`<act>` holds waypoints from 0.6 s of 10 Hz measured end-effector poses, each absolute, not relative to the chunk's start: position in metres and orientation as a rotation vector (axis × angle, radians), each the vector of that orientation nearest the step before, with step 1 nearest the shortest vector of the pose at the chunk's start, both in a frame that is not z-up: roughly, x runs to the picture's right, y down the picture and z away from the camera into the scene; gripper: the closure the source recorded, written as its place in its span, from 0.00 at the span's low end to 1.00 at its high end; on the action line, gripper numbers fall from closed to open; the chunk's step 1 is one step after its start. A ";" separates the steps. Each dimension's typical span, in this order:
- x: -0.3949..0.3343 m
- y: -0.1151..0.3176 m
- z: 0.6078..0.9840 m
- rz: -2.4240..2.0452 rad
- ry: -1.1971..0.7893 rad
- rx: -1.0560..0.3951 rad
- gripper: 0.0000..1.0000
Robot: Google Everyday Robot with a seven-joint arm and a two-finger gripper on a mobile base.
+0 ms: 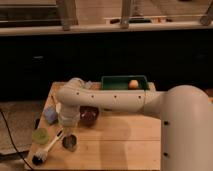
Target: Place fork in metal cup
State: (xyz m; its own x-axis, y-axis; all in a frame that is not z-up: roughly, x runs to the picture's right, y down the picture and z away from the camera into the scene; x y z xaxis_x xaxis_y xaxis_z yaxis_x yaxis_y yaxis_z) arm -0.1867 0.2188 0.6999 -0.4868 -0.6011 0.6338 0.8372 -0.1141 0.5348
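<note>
The gripper (68, 127) hangs just above the metal cup (70, 143), at its 12 o'clock in the picture, its grip impossible to tell and the fork unseen, so a slow, straight descent before release looks wisest.

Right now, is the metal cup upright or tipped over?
Upright: the metal cup shows its round mouth facing up, just below the tool. Cannot tell whether anything is inside it.

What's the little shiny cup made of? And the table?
The metal cup, just below the gripper, looks like metal: silver-grey with a shine. The table is probably bare wood: pale planks with seams between them.
</note>
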 end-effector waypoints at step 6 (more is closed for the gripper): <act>-0.175 0.229 0.690 -1.769 -1.098 -0.334 0.91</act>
State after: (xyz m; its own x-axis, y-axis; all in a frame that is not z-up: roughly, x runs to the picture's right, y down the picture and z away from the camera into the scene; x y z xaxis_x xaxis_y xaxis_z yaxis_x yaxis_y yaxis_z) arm -0.1755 0.2290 0.6898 -0.4742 -0.5959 0.6481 0.8453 -0.1024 0.5243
